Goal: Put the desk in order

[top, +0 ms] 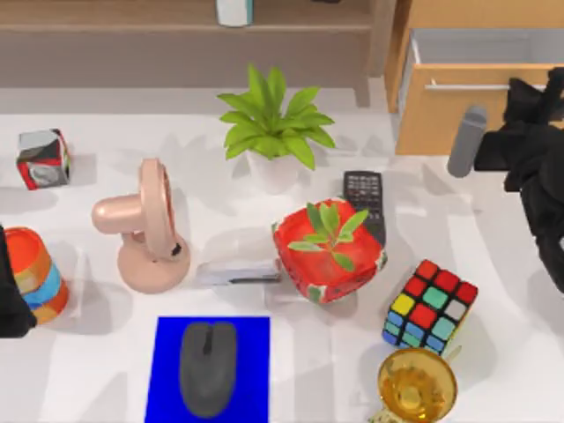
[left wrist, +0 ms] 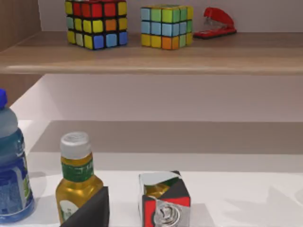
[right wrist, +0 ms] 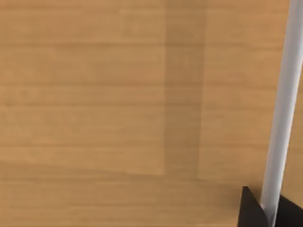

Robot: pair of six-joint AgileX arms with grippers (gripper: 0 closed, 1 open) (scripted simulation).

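The white desk [top: 493, 247] holds many loose items. At its back right, the light-wood drawer [top: 458, 110] stands pulled out, with its grey inside showing. My right gripper [right wrist: 271, 213] is at the drawer front, a dark fingertip on each side of the silver handle [right wrist: 279, 109], touching it. In the top view the right arm [top: 533, 159] reaches in from the right edge, beside an upright grey cylinder [top: 467, 141]. My left arm [top: 11, 300] rests at the left edge, with one black finger [left wrist: 90, 213] showing in the left wrist view.
On the desk lie a Rubik's cube [top: 430, 304], remote [top: 364, 198], red-potted plant [top: 328, 251], white-potted plant [top: 275, 132], pink fan [top: 145, 225], mouse [top: 209, 366] on a blue mat [top: 251, 370], gold cup [top: 416, 386], striped cup [top: 35, 273] and patterned cube [top: 42, 159]. The shelf [left wrist: 189, 54] carries two cubes.
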